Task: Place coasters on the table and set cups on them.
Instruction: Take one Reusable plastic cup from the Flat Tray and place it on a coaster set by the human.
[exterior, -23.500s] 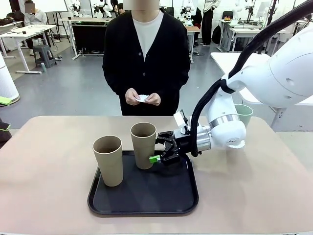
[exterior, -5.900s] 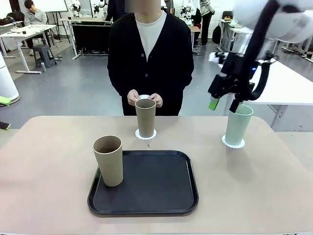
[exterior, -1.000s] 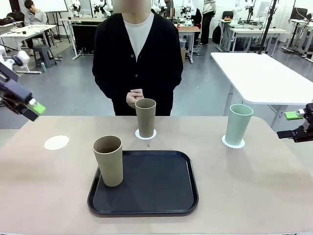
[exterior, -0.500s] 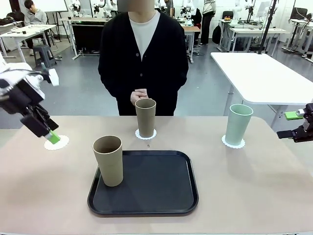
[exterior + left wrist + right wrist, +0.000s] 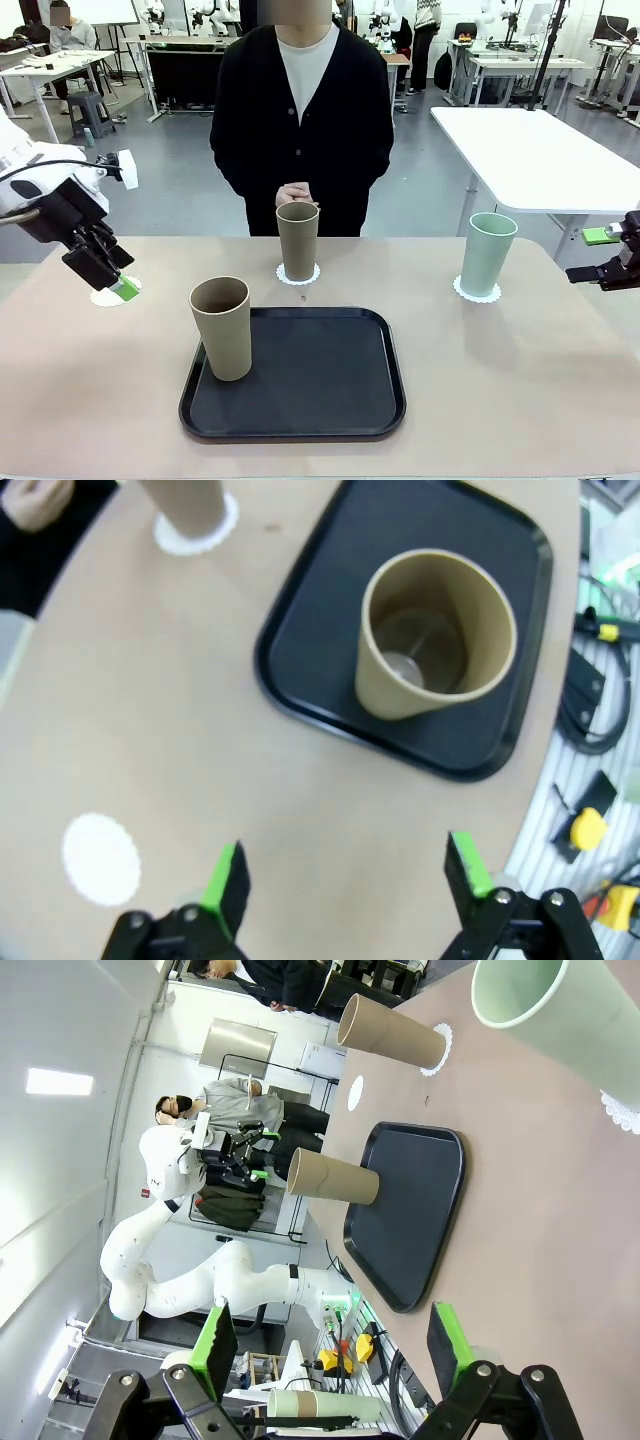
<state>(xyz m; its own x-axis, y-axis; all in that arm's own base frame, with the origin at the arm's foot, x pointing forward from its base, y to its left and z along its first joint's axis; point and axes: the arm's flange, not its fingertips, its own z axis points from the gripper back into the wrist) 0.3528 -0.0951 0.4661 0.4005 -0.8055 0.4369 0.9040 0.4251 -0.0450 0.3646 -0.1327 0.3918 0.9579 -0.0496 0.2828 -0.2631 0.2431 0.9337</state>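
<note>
Coasters [image 5: 465, 292] under two far cups [image 5: 297, 238] are served; the third coaster [image 5: 100, 858] lies bare at left on the bench [image 5: 520, 380]. Left tool [image 5: 345, 860] near it and right tool [image 5: 331, 1330] stand wide, empty. Next, I think, grasp the last cup [image 5: 222, 328] on the tray [image 5: 330, 400].

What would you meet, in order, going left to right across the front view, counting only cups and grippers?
left gripper → near tan cup → far tan cup → mint cup → right gripper
</note>
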